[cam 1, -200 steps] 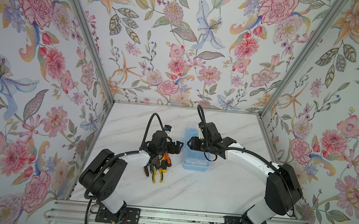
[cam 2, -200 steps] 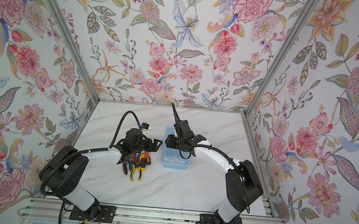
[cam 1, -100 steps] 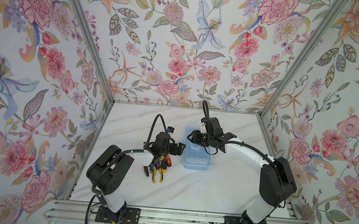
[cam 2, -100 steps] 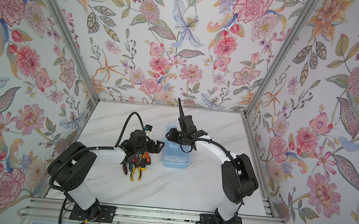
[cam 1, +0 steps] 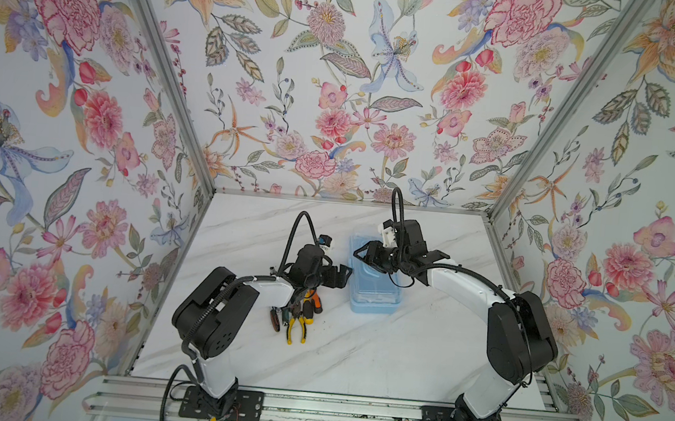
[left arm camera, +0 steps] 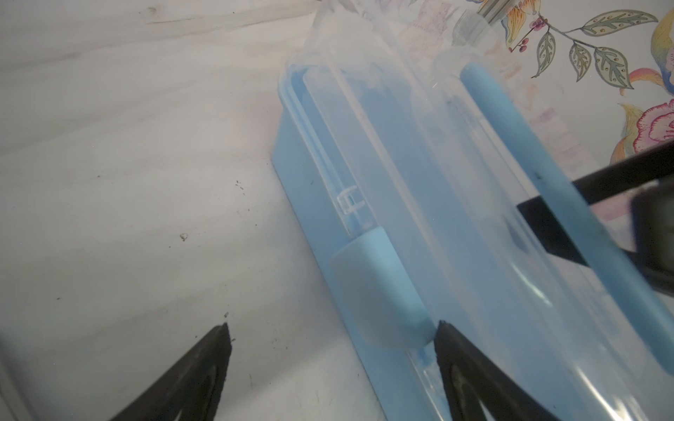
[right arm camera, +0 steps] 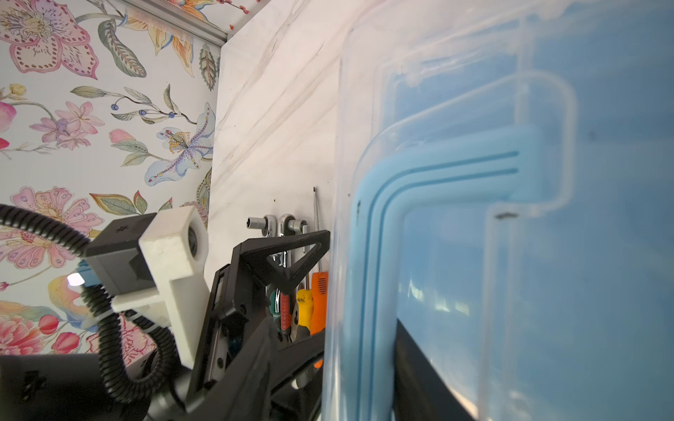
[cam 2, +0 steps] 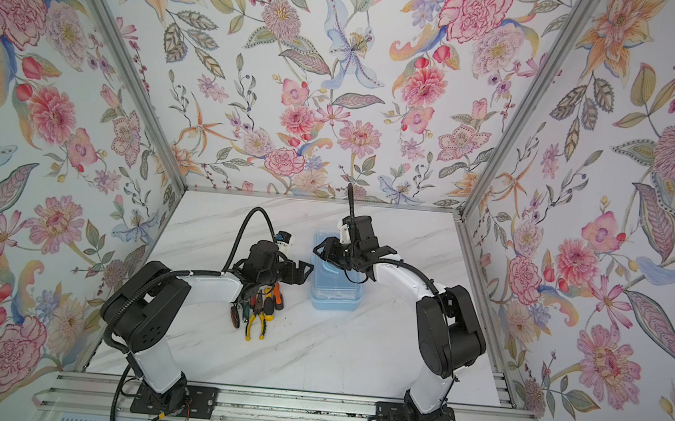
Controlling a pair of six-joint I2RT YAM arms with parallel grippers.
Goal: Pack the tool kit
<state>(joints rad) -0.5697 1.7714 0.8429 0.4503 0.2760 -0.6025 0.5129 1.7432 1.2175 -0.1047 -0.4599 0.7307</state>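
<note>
The tool kit is a light blue box (cam 1: 373, 302) (cam 2: 334, 298) with a clear lid (left arm camera: 419, 145) (right arm camera: 456, 91), standing mid-table. My right gripper (cam 1: 365, 255) (cam 2: 321, 252) (right arm camera: 359, 350) is half open at the lid's left edge, one finger (left arm camera: 547, 226) showing through the clear plastic. My left gripper (cam 1: 338, 272) (cam 2: 301, 269) (left arm camera: 332, 333) stands open at the box's left side, one fingertip (left arm camera: 443, 333) touching the blue latch (left arm camera: 375, 291). A pile of tools lies under the left wrist: yellow-handled pliers (cam 1: 296, 324) (cam 2: 257, 321), orange screwdrivers (cam 1: 315, 299) (right arm camera: 320, 291) and sockets (right arm camera: 277, 224).
The white marble table (cam 1: 356, 355) is closed in by flowered walls on three sides, with an aluminium rail (cam 1: 330, 411) in front. The left arm's wrist camera and cable (right arm camera: 167, 248) stand close to the box's left side.
My right wrist has turned and moved a little toward the back over the box, its elbow drawing in. The left gripper has stayed at the box's left side, still open.
</note>
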